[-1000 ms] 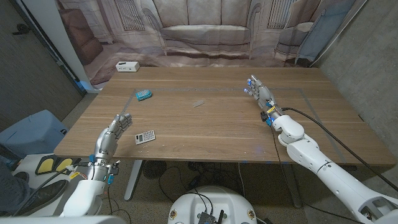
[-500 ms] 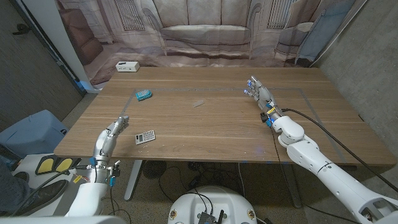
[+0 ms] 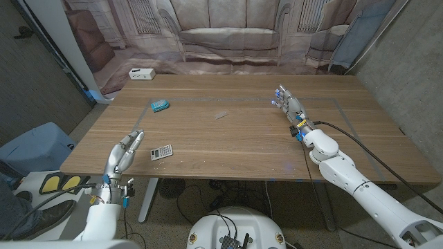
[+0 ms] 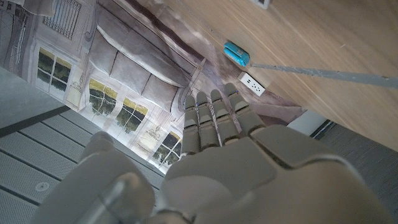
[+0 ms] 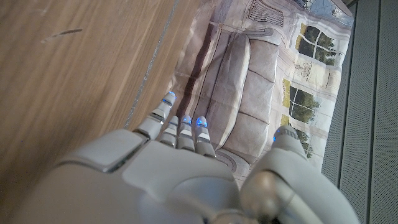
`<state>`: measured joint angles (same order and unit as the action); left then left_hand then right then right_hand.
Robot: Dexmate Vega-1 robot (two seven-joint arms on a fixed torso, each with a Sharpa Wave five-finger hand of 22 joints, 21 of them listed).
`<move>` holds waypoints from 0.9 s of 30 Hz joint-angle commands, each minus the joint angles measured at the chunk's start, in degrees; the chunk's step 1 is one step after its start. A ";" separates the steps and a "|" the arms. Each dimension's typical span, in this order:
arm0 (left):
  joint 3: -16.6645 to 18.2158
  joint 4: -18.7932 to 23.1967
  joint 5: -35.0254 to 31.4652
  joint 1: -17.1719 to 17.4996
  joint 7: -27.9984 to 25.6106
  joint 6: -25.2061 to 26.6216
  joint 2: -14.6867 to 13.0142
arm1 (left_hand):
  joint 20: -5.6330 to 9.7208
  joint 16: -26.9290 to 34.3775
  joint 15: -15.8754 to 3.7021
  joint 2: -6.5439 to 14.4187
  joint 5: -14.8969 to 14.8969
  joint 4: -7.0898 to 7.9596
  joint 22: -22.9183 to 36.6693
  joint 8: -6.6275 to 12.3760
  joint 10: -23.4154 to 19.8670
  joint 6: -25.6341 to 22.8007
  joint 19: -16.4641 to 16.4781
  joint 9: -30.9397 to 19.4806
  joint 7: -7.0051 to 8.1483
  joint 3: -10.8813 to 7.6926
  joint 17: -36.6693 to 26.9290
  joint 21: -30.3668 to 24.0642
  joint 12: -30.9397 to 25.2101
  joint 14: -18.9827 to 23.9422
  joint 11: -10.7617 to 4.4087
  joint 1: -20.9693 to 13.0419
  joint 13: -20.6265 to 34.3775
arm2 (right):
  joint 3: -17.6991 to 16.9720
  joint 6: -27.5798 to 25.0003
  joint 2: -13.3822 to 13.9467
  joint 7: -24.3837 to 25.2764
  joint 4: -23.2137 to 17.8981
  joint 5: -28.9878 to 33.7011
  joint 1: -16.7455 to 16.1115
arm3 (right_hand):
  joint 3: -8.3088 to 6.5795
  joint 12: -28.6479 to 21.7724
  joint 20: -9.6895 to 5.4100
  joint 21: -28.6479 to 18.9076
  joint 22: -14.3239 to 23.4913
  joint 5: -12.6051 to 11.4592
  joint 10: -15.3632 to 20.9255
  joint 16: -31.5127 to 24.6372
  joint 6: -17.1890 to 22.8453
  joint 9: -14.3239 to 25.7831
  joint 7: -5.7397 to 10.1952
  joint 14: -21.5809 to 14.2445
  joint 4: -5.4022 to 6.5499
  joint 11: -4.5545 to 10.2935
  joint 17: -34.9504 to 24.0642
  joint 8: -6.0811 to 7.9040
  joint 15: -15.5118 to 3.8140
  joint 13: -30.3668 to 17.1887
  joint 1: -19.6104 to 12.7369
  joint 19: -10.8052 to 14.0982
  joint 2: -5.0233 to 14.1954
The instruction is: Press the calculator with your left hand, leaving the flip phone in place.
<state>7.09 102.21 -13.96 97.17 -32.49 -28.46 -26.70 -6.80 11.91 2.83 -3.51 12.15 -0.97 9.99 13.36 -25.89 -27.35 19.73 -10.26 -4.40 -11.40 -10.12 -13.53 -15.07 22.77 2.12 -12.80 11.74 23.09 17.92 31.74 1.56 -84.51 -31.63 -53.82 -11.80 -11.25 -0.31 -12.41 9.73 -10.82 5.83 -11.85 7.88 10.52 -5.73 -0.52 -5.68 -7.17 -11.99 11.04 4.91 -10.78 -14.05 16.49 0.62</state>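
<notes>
The press has not been made yet. The calculator lies near the front edge of the counter on the robot's left side, face up and untouched. The left hand is just beside it, on its outer side, with straight fingers pointing toward the far edge; it holds nothing and its fingers lie loosely together, not curled. It hangs well above the wood. The teal flip phone sits farther back on the same side, well apart from the calculator and from both hands, so it looks safe where it is; in the left wrist view it appears again beyond the fingertips of that hand. The right hand stands far off on the other side of the counter, fingers extended and empty, and takes no part. By my reading, everything remains: the left hand must shift sideways over the calculator, come down and push on its keys, keeping clear of the phone behind.
</notes>
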 commanded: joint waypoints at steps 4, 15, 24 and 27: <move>0.30 7.16 -13.97 2.46 -7.28 12.93 -2.10 | 0.20 0.38 -0.38 0.36 0.14 -0.40 0.26 0.19 -1.48 -1.36 0.95 -0.34 0.20 -0.11 -0.19 0.21 -0.54 1.16 -0.03 -0.87 -0.05 | -0.57 -0.39 0.84 0.33 -1.10 -0.37 -0.99 | 0.06 -0.21 0.01 0.34 0.10 0.17 0.22 -0.24 0.33 0.18 0.11 -0.30 -0.41 -0.42 -0.16 0.19 0.10 -0.16 0.04 0.46 0.46; -0.44 10.12 -17.61 3.30 -7.96 20.47 -5.61 | 0.18 0.37 -0.49 0.53 0.10 -0.56 0.27 0.29 -1.95 -2.69 1.39 -0.35 0.84 -0.12 -0.19 0.37 -0.43 2.04 -0.74 -1.10 -0.04 | -0.77 -0.84 1.00 0.71 -1.14 -0.53 -1.25 | 0.14 -0.19 0.04 0.45 0.10 0.19 0.20 -0.20 0.31 0.18 0.08 -0.24 -0.45 -0.36 -0.16 0.16 0.14 -0.16 0.10 0.47 0.43; -1.96 13.91 -22.79 4.64 -8.26 29.63 -7.48 | 0.17 -0.10 -0.60 0.74 0.03 -0.61 0.30 1.00 -1.88 -6.00 1.39 -0.37 1.97 -0.03 -0.22 0.75 -0.04 1.84 -0.98 -1.13 -0.02 | -0.75 -0.67 0.72 0.82 -0.96 -0.50 -1.02 | 0.18 -0.16 0.05 0.54 0.10 0.18 0.17 -0.18 0.30 0.18 0.08 -0.22 -0.49 -0.32 -0.16 0.14 0.11 -0.16 0.12 0.45 0.47; -2.59 14.54 -23.55 4.78 -8.14 31.71 -8.26 | 0.19 -0.31 -0.64 0.90 0.00 -0.59 0.32 1.62 -2.10 -8.59 1.38 -0.35 2.61 0.02 -0.24 0.94 0.04 1.68 -0.84 -1.08 0.00 | -0.69 -0.77 0.66 0.69 -0.85 -0.57 -0.86 | 0.20 -0.16 0.04 0.57 0.10 0.18 0.16 -0.18 0.29 0.18 0.08 -0.24 -0.51 -0.42 -0.16 0.13 0.15 -0.16 0.13 0.45 0.46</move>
<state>6.62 111.84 -33.02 100.32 -40.19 -5.33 -31.62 -6.64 11.90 2.35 -2.85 12.15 -1.27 9.99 14.25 -27.65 -33.75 20.70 -10.55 -2.34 -11.23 -10.25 -12.89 -15.30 24.48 1.13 -13.44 11.74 22.36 17.20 32.55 2.25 -85.61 -32.21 -54.94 -11.56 -11.25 -0.31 -11.98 9.73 -10.82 5.83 -11.85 7.88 10.52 -5.73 -0.51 -5.92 -7.17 -12.00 11.04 4.91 -10.78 -14.05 16.49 0.62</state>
